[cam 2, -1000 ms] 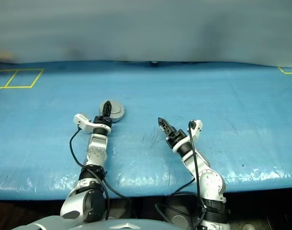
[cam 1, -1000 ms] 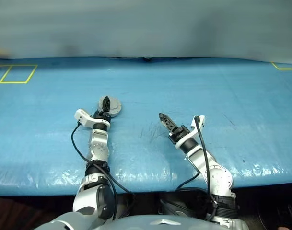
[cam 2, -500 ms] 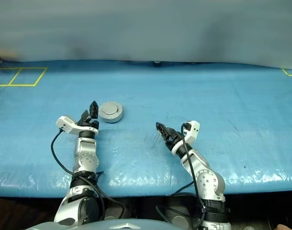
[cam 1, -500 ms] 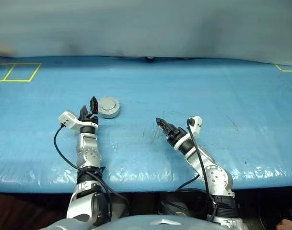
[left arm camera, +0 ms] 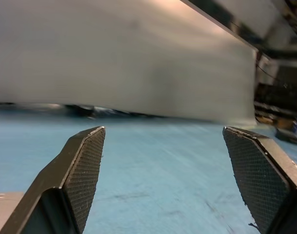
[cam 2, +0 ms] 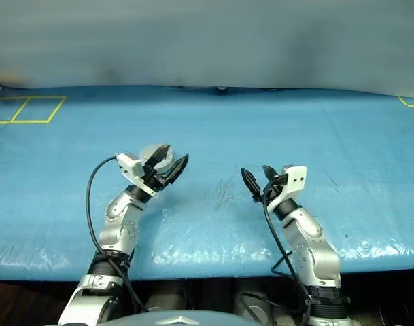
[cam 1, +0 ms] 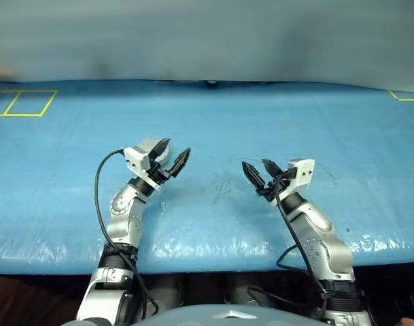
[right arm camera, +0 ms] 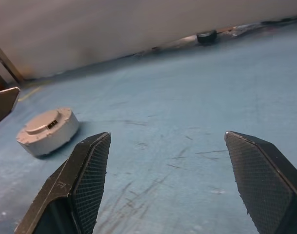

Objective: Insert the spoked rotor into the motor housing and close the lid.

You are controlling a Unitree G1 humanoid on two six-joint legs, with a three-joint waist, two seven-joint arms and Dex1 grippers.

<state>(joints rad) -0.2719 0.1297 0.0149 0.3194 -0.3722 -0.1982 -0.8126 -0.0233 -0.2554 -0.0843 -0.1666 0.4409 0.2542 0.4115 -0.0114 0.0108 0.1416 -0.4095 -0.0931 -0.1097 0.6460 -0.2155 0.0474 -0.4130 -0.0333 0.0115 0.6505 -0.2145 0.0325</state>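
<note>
The motor housing (right arm camera: 48, 130) is a round grey puck on the blue table, with the lid (right arm camera: 45, 123) lying flat on top of it, shut. In the eye views my left gripper (cam 1: 175, 153) hangs open just in front of it and covers most of the housing (cam 2: 154, 152). My right gripper (cam 1: 255, 170) is open and empty, raised off the table well to the right of the housing. The wrist views show each pair of fingers (left arm camera: 85, 165) (right arm camera: 89, 170) spread wide with nothing between them. The spoked rotor is out of view.
The blue table cover (cam 1: 274, 122) runs wide to both sides. A small dark object (right arm camera: 207, 36) sits at the table's far edge against the grey wall. Yellow tape squares (cam 1: 23, 102) mark the far left corner.
My left gripper left the lid, swung out to the left, then rose and came back right, rolled, in front of the housing. My right gripper rolled and shifted right. Both stayed open.
</note>
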